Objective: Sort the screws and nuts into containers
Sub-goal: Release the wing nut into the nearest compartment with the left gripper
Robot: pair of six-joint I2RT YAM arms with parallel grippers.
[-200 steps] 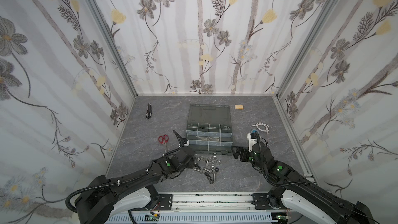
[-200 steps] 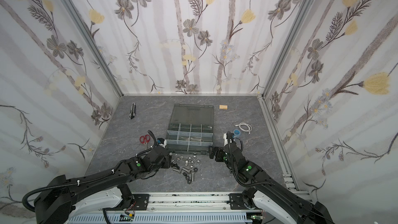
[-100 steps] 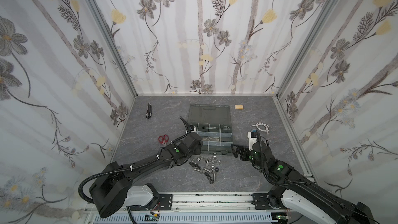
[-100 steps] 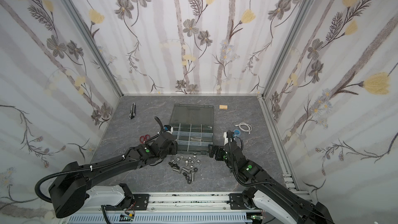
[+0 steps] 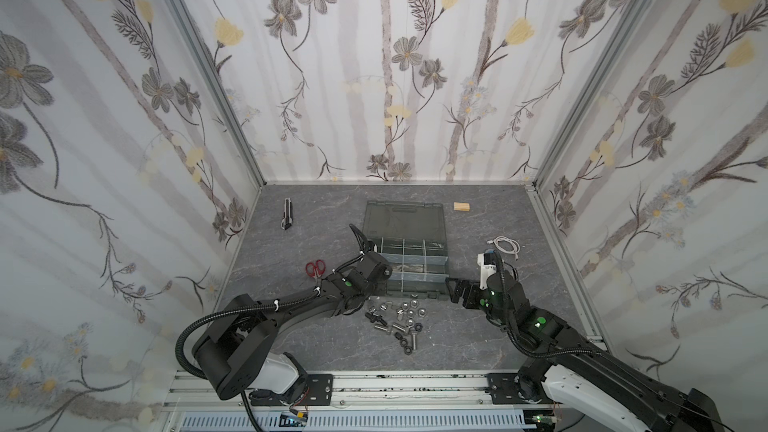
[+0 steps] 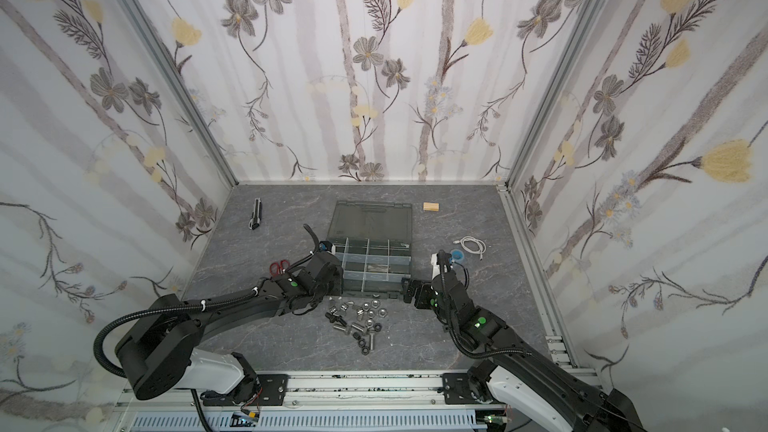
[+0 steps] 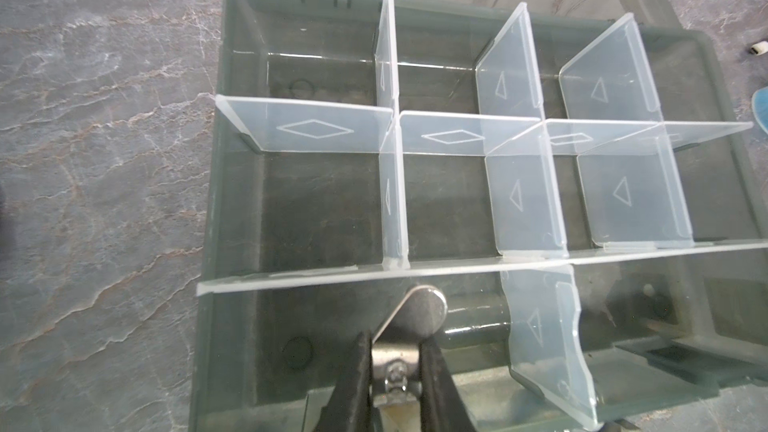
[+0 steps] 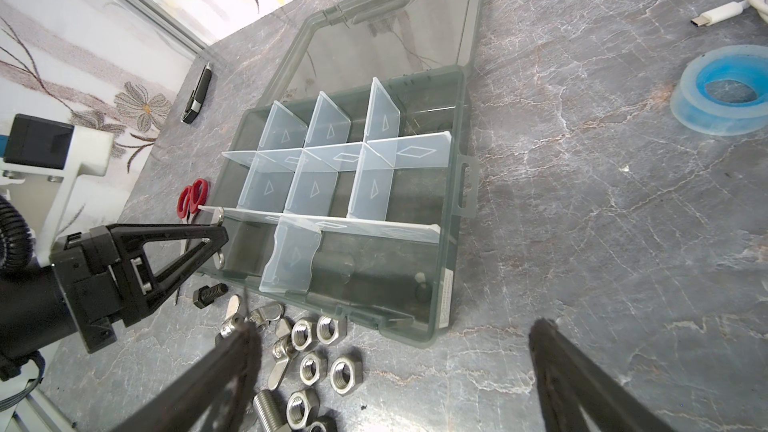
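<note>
The dark grey organizer case (image 5: pixel 447 261) lies open, its containers split by pale dividers (image 7: pixel 390 184). My left gripper (image 7: pixel 397 367) is shut on a silver wing nut (image 7: pixel 419 309) and hangs over the near left compartment, as the right wrist view also shows (image 8: pixel 219 260). In both top views the left gripper (image 5: pixel 386 276) (image 6: pixel 338 274) sits at the case's front left corner. Loose screws and nuts (image 5: pixel 395 320) (image 6: pixel 357 322) lie in front of the case, among them hex nuts (image 8: pixel 320 351) and a black screw (image 8: pixel 210 295). My right gripper (image 5: pixel 457 289) (image 8: pixel 395 332) stands open and empty by the case's front right corner.
The case's translucent lid (image 5: pixel 403 218) lies flat behind it. Red scissors (image 5: pixel 316 280) are left of the case, with a utility knife (image 5: pixel 286 214) further back. A wooden block (image 5: pixel 461 206), a white cable (image 5: pixel 507 245) and a blue tape roll (image 8: pixel 723 93) lie to the right.
My left gripper has risen from the pile and moved back over the case's near left compartment with the wing nut. The right arm has stayed put.
</note>
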